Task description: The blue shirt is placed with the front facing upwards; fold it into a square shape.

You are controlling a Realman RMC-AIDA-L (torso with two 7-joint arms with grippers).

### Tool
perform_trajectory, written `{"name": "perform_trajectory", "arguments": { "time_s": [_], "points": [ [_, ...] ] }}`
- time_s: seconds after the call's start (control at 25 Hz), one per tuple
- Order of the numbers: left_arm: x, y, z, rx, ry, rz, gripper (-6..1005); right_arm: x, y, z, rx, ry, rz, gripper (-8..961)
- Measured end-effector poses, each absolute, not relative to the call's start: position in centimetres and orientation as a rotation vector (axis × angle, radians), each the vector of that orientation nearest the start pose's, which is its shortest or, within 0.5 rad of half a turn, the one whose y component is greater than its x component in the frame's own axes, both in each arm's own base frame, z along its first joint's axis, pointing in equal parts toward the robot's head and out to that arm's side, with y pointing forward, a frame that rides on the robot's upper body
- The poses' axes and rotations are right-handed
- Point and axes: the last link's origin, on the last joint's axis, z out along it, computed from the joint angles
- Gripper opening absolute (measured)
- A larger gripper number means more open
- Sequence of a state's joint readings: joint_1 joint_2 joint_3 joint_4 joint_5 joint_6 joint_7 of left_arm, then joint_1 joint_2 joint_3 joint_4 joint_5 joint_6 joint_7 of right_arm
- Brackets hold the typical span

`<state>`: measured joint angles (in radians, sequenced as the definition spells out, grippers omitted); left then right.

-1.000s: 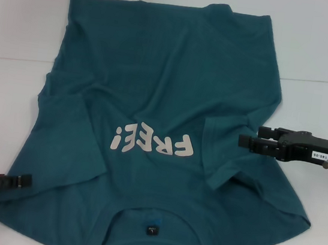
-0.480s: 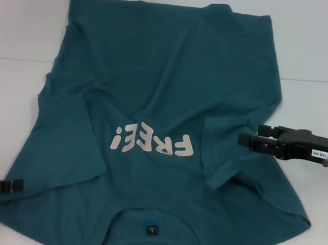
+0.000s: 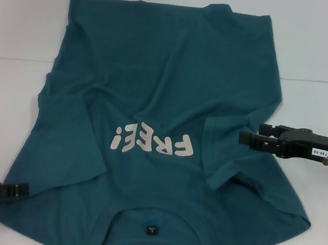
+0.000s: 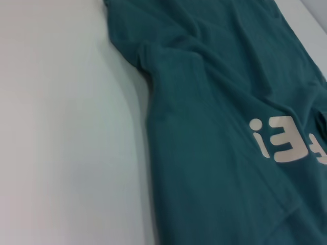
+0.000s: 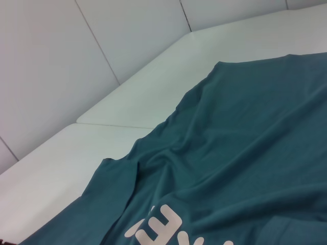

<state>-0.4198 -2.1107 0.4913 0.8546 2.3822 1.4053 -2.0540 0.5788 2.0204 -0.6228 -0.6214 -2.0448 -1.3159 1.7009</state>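
Although the blue shirt [image 3: 158, 122] lies front side up across the middle of the white table [image 3: 21, 13], you read its off-white "FREE!" lettering [image 3: 153, 142] upside down in the head view, since the collar points toward the near edge and the hem toward the far edge. A small dark neck label [image 3: 152, 229] sits inside the collar close to the near edge; its print is too small for you to read. In the left wrist view only part of the lettering [image 4: 286, 139] shows on the shirt [image 4: 219, 127], and in the right wrist view only the "!", most of an "E" and the feet of other letters [image 5: 163, 229] show.

Both sleeves are folded in over the body, and the cloth is rumpled around them.

Your left gripper [image 3: 19, 190] sits low at the shirt's near-left corner, its tip just at the fabric edge by the shoulder; you cannot tell whether its jaws are apart or together. Your right gripper [image 3: 245, 138] reaches in from the right edge of the table, over the shirt's right side beside the folded sleeve; its jaws are apart. A small white tag [image 3: 316, 153] on that arm carries print you cannot make out.
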Motion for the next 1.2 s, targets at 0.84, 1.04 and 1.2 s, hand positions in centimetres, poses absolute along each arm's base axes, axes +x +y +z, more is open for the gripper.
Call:
{"name": "perform_trajectory", "arguments": {
  "time_s": [0.84, 1.04, 1.2],
  "points": [
    [-31.9, 31.5, 1.7, -2.338, -1.533, -0.402, 888, 28.9, 37.3, 2.9, -2.407, 1.054, 0.6, 830],
    [-32.9, 31.3, 2.4, -2.291, -1.537, -0.39, 888, 29.0, 37.3, 2.8, -2.401, 1.06, 0.598, 830],
    [-33.6, 30.9, 3.1, -2.252, -1.544, -0.392, 888, 29.0, 37.3, 2.8, -2.402, 1.061, 0.598, 830]
  ]
}}
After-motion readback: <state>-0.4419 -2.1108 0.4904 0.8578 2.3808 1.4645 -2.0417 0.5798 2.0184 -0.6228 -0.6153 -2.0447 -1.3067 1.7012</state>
